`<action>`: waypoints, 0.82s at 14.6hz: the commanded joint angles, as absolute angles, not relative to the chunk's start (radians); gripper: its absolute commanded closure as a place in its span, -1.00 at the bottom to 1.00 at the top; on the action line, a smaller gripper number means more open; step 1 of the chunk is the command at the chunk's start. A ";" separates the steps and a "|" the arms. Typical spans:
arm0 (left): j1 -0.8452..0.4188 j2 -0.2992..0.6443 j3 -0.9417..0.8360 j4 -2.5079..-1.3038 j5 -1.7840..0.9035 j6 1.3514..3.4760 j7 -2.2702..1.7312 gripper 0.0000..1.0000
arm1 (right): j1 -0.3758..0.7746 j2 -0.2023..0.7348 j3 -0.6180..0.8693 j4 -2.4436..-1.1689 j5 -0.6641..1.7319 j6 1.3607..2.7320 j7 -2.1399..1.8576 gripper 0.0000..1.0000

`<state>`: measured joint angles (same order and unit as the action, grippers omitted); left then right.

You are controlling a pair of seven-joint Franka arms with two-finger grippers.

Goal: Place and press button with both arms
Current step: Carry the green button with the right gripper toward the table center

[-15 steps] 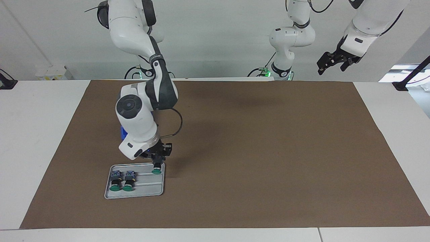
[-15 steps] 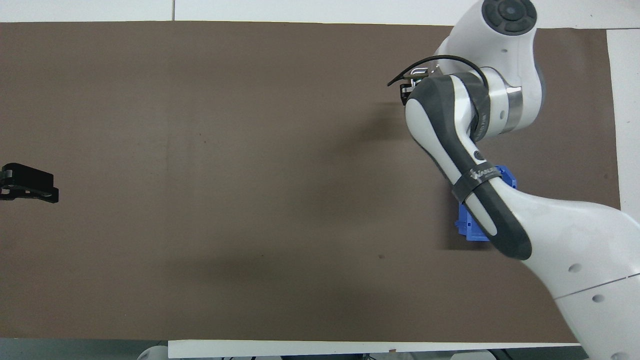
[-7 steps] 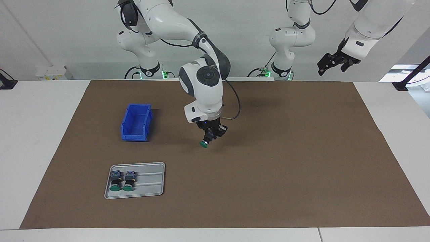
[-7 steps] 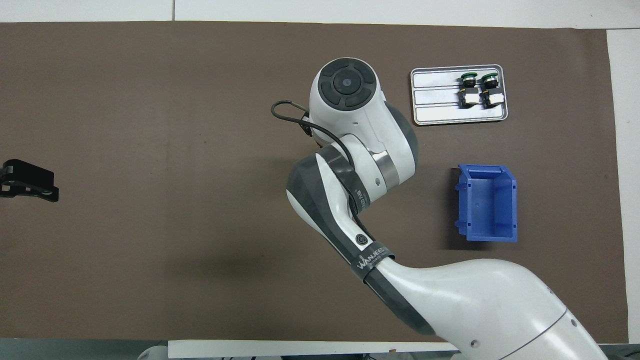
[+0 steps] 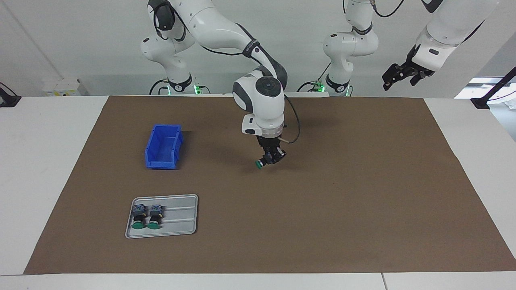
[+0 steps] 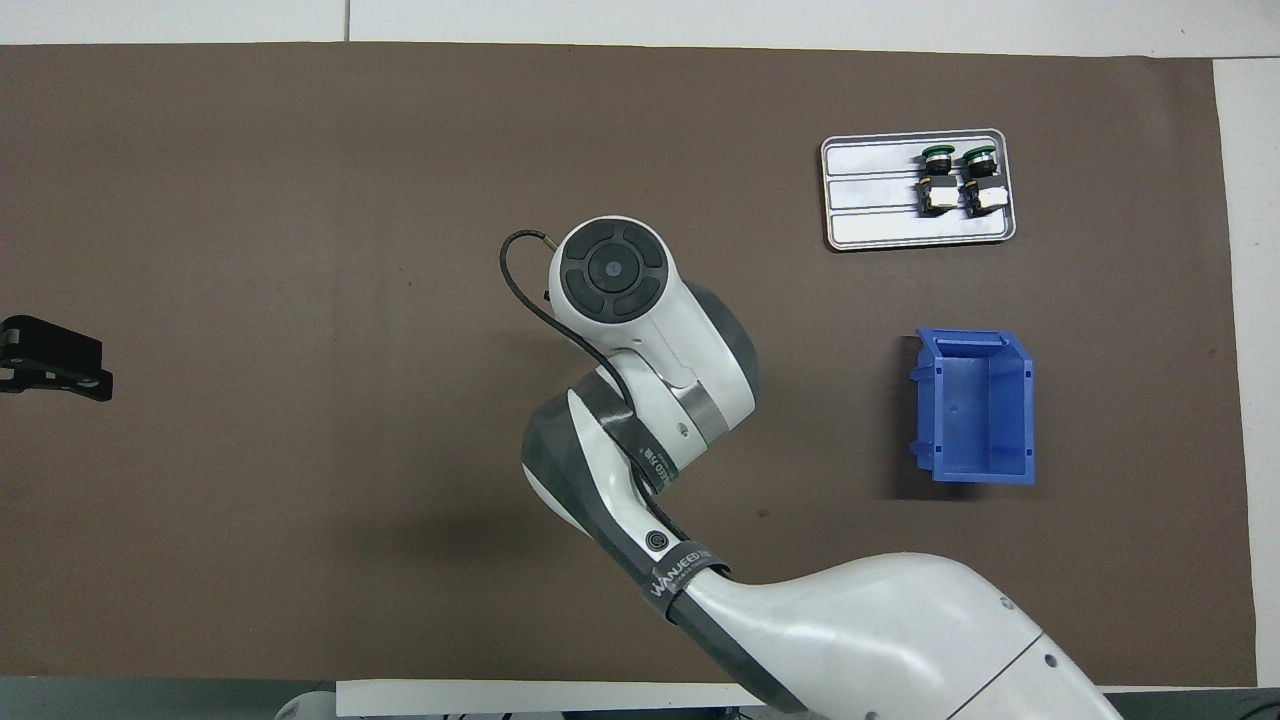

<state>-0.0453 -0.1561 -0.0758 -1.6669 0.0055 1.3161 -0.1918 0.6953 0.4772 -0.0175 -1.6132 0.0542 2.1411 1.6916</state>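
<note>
The small push-button switch with a round green cap [image 5: 258, 164] hangs in the air over the middle of the brown mat [image 5: 322, 193], clamped between the fingers of the right arm's black two-finger end effector [image 5: 271, 157], its cap tilted down and toward the right arm's end of the worktop. In the overhead view the right arm's white wrist hides both the switch and the end effector. The mat under it is bare, with open brown surface on every side and well clear of the mat's edges. The empty blue plastic bin [image 5: 163, 146] [image 6: 975, 405] sits toward the right arm's end of the worktop, well apart from the held switch. The flat grey metal tray [image 5: 177, 225] [image 6: 870, 195] lies farther from the robots than the bin, near the mat's edge but fully on it. Two more green-capped switches [image 5: 146, 216] [image 6: 958, 180] lie side by side, just beside each other, at the end of the tray nearest the right arm's end of the worktop; the remainder of the tray is bare. The left arm waits raised, its black end effector [image 5: 399, 75] [image 6: 55, 357] over the left arm's end of the mat, fingers spread apart and holding nothing. The white worktop [image 5: 48, 161] shows as a border around the mat.
</note>
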 commanded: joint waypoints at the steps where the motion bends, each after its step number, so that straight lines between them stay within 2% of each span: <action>1: -0.038 -0.156 -0.077 -1.667 0.009 1.313 -0.202 -1.00 | 0.728 0.511 -0.015 -1.646 0.063 2.171 1.837 0.93; 6: -0.051 -0.169 -0.086 -1.687 0.034 1.327 -0.298 -1.00 | 0.765 0.567 -0.015 -1.644 0.063 2.198 2.064 0.81; 7: -0.049 -0.169 -0.086 -1.687 0.032 1.327 -0.299 -1.00 | 0.764 0.569 -0.015 -1.646 0.063 2.204 2.075 0.56; 8: -0.049 -0.169 -0.086 -1.689 0.032 1.324 -0.298 -1.00 | 0.759 0.569 -0.015 -1.644 0.061 2.200 2.079 0.04; 9: -0.049 -0.169 -0.086 -1.689 0.032 1.318 -0.296 -1.00 | 0.767 0.568 -0.015 -1.643 0.049 2.198 2.069 -0.99; 12: -0.051 -0.178 -0.087 -1.704 0.028 1.319 -0.305 -1.00 | 0.762 0.548 -0.017 -1.563 0.044 2.111 2.066 -1.00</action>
<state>-0.0466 -0.1561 -0.0823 -1.6770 0.0134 1.3161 -0.2820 0.7714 0.5592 -0.0199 -1.6229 0.0523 2.1747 2.0521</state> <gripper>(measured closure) 0.000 0.379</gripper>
